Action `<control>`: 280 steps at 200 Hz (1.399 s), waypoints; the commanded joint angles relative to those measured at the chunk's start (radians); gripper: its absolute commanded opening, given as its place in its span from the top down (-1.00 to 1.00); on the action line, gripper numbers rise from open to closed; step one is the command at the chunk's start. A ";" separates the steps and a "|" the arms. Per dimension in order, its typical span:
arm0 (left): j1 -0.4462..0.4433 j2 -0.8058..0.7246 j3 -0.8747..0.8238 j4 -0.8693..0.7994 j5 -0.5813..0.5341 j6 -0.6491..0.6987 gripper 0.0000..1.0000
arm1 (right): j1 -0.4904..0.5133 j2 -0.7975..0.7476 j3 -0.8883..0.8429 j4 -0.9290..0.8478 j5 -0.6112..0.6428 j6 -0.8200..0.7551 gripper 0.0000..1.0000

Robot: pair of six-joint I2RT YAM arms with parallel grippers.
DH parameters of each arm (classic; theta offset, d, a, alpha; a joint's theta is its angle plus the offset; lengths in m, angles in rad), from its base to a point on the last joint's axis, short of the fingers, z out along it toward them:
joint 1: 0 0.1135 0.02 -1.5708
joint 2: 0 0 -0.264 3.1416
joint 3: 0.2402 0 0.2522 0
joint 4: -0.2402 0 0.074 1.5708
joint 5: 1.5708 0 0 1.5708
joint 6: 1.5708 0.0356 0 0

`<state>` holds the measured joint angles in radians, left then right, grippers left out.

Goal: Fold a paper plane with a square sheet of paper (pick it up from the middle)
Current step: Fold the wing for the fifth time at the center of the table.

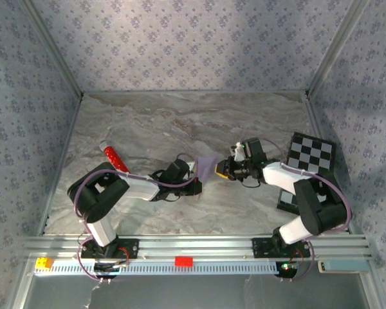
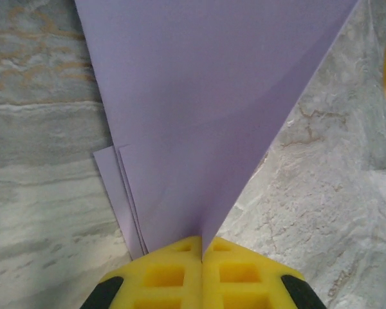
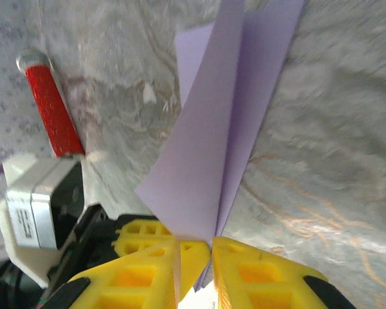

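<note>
The pale lilac sheet of paper [image 1: 207, 168] is folded into several layers along a centre crease and is held up between the two arms at mid-table. In the left wrist view the paper [image 2: 199, 96] tapers down into my left gripper [image 2: 201, 241], whose yellow fingers are shut on its narrow end. In the right wrist view my right gripper [image 3: 211, 243] straddles the paper [image 3: 212, 141]. A narrow gap remains between its yellow pads, and the lower edge of the layers sits in that gap. From above, the left gripper [image 1: 198, 180] and right gripper [image 1: 219, 170] face each other across the paper.
A small red cylinder [image 1: 114, 158] lies on the marble table behind the left arm, also visible as the red cylinder [image 3: 51, 109]. The black-and-white checkered board [image 1: 312, 154] lies at the right. A red block [image 1: 183, 261] and a yellow block [image 1: 44, 262] sit on the front rail.
</note>
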<state>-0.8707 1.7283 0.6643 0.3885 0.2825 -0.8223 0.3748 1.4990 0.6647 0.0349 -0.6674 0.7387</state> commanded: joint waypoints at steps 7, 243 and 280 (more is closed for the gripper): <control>0.011 0.034 -0.008 0.068 0.085 -0.029 1.00 | 0.044 0.029 0.052 0.011 -0.049 -0.065 0.62; 0.042 0.079 -0.018 0.063 0.155 -0.052 0.99 | 0.069 0.256 0.147 0.054 -0.070 -0.065 0.80; 0.042 0.074 -0.020 0.062 0.155 -0.053 0.99 | 0.062 0.264 0.149 0.052 -0.067 -0.068 0.80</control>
<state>-0.8246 1.7748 0.6617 0.4644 0.4267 -0.8772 0.4477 1.7393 0.7902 0.0841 -0.7231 0.6868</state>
